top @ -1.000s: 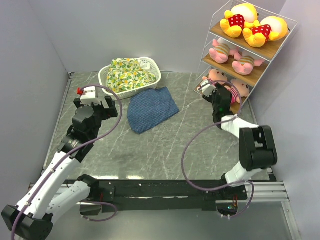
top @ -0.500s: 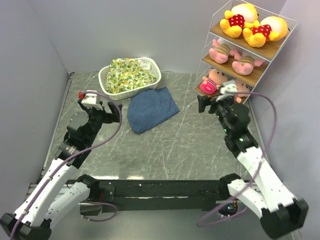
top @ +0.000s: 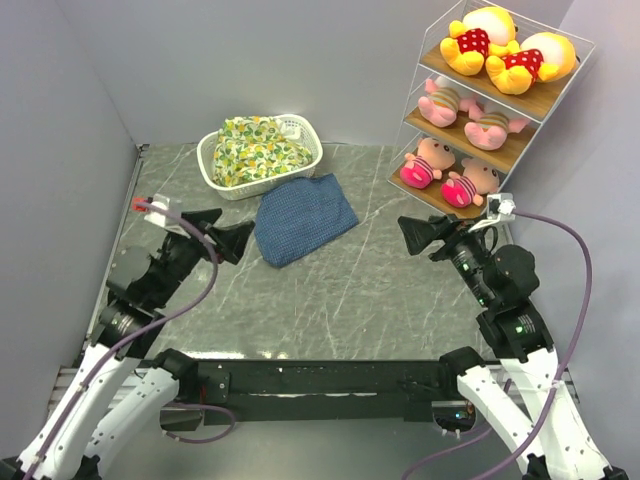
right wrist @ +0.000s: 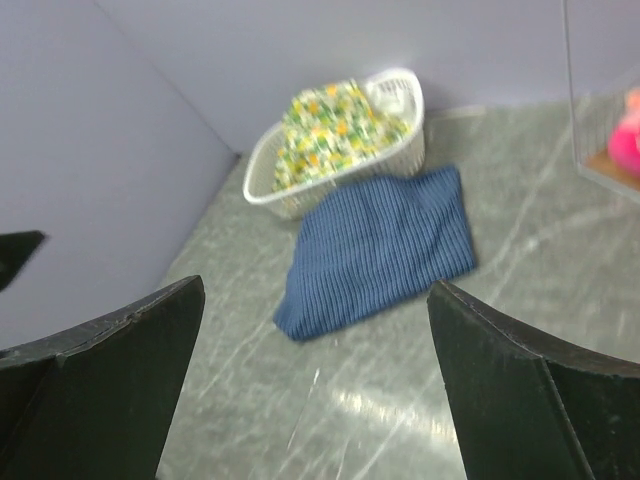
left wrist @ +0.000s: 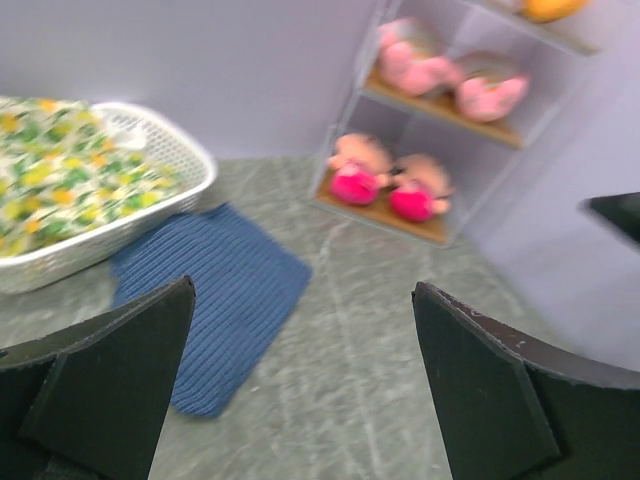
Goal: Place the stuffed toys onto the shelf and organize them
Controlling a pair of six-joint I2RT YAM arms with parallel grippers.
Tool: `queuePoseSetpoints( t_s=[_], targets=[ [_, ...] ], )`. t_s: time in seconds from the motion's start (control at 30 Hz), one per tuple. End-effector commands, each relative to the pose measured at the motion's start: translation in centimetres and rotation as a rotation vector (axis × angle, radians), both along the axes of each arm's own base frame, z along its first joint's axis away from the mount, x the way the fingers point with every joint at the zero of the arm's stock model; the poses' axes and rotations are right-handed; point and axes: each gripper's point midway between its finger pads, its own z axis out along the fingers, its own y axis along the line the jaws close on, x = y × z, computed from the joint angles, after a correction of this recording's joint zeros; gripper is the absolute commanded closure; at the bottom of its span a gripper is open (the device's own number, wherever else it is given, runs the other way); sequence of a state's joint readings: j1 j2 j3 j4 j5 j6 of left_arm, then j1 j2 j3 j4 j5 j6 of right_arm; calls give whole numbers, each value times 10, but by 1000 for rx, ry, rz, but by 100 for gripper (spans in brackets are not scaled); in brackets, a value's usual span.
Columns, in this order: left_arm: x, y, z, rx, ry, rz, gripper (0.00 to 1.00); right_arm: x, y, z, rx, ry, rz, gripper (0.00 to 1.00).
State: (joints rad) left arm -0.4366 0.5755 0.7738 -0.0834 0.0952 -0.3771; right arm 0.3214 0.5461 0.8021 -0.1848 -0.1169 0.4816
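The grey marbled counter [top: 340, 300] carries a white wire shelf [top: 547, 98] at its far right corner. The shelf holds all six stuffed toys: two yellow bears [top: 478, 38] on the top board, two striped piglets [top: 443, 102] on the middle one, and two pink-clothed dolls [top: 425, 165] on the bottom. A white laundry basket [top: 296, 127] at the back holds a floral cloth [top: 255, 148]. A blue cloth [top: 303, 217] lies folded just in front of it. The left tool [top: 222, 230] and right tool [top: 420, 236] hang above the counter, jaws spread wide, gripping nothing.

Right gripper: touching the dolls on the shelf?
Apart. Top view: the right gripper sits short of the shelf, board edge visible between it and the dolls.
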Motion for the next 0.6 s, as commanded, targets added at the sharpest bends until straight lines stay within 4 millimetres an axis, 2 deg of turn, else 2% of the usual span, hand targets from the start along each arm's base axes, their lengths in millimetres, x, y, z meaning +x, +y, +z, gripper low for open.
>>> queuePoseSetpoints(
  t_s=[0.0,0.2,0.4,0.57],
  targets=[
    [-21,-20,14,-97,0,-146,4,-1,-8,0,51,105,-60,0],
    [-17,-27,7,-107,46,-170,4,-7,-1,6,47,92,-6,0],
    [-19,-28,13,-124,38,-181,4,-10,-2,13,44,61,-5,0],
    [-18,-30,10,-130,53,-186,4,-13,6,17,58,49,40,0]
  ],
)
